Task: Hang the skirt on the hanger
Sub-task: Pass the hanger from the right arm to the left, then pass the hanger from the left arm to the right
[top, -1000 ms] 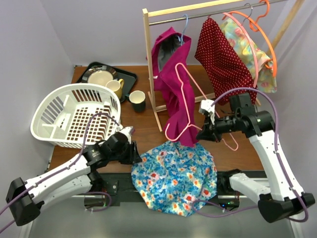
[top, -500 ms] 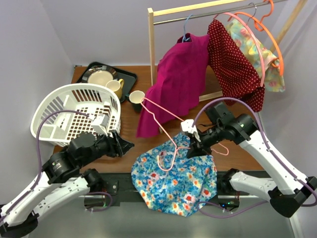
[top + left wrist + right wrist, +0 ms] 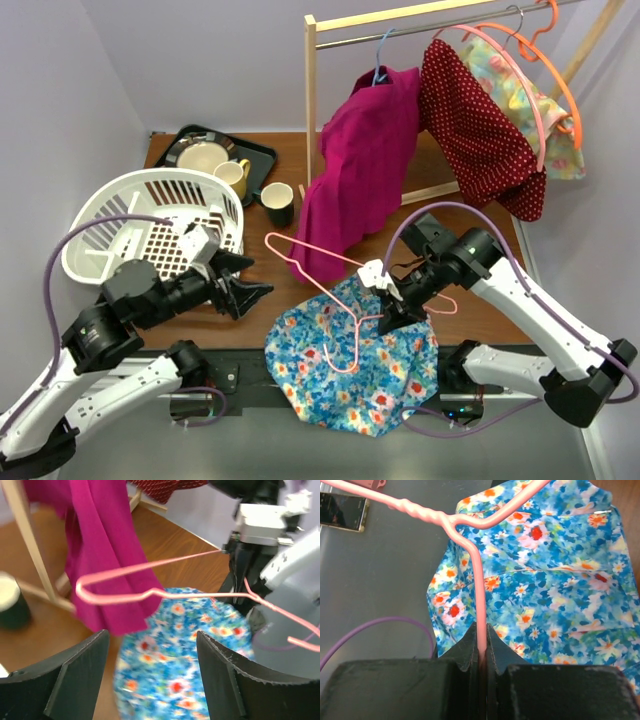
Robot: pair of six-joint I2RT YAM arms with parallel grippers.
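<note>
The blue floral skirt [image 3: 352, 365] lies crumpled at the table's near edge, partly hanging over it; it also shows in the left wrist view [image 3: 175, 675] and in the right wrist view [image 3: 545, 590]. My right gripper [image 3: 390, 318] is shut on the wire of a pink hanger [image 3: 325, 275] and holds it above the skirt; the right wrist view shows the wire [image 3: 481, 595] pinched between the jaws. My left gripper [image 3: 252, 292] is open and empty, raised left of the skirt and pointing at it. The hanger [image 3: 150, 592] crosses the left wrist view.
A wooden clothes rack [image 3: 312, 110] at the back holds a magenta garment [image 3: 360, 170], a red dotted garment [image 3: 480, 120] and orange hangers [image 3: 555, 80]. A white basket [image 3: 150, 230] sits left. A black tray [image 3: 190, 140] with dishes, a yellow mug [image 3: 232, 176] and a dark cup [image 3: 278, 204] stand behind.
My right gripper brought the pink hanger a little lower and further over the skirt. My left arm lifted away from the skirt's left edge and swung up, open.
</note>
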